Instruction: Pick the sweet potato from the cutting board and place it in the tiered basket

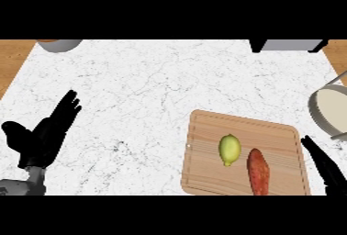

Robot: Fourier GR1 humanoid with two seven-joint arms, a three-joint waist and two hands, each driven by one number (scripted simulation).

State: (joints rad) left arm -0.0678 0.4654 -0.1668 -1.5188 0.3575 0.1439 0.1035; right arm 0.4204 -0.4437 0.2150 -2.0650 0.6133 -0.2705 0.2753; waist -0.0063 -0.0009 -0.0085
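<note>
Orange sweet potato (258, 171) beside lemon (230, 148) on cutting board (206, 172)

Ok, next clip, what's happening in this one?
Nothing is held yet. The sweet potato lies on the wooden cutting board, beside a lemon on its left. The right hand comes in at the board's right edge, fingers straight, not touching the sweet potato. The left hand rests open over the marble counter at the left. The tiered basket sits at the right edge, only partly in view.
</note>
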